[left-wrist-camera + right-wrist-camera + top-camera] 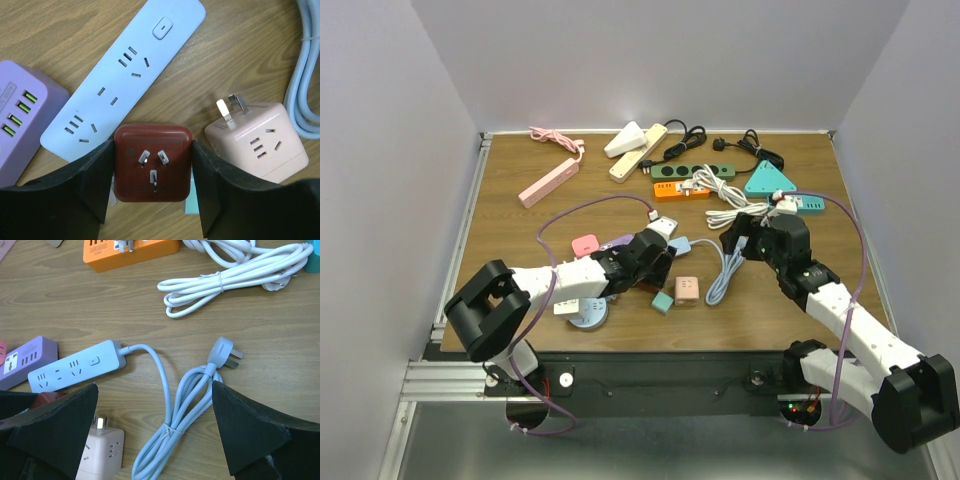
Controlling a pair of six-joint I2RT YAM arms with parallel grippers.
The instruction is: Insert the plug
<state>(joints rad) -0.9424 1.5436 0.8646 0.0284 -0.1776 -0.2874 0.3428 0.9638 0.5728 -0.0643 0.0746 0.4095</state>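
Wooden table (505, 225) between grey walls (650, 60) carries scattered power strips (548, 183)

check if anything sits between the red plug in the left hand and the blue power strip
Nothing visible does. The red plug, gripped in the left hand, sits just short of the light blue power strip, whose sockets are uncovered. The pink cube adapter stands aside.

Perhaps eight power strips (548, 184), four cube adapters (686, 289) and six coiled cords (220, 281) are visible.
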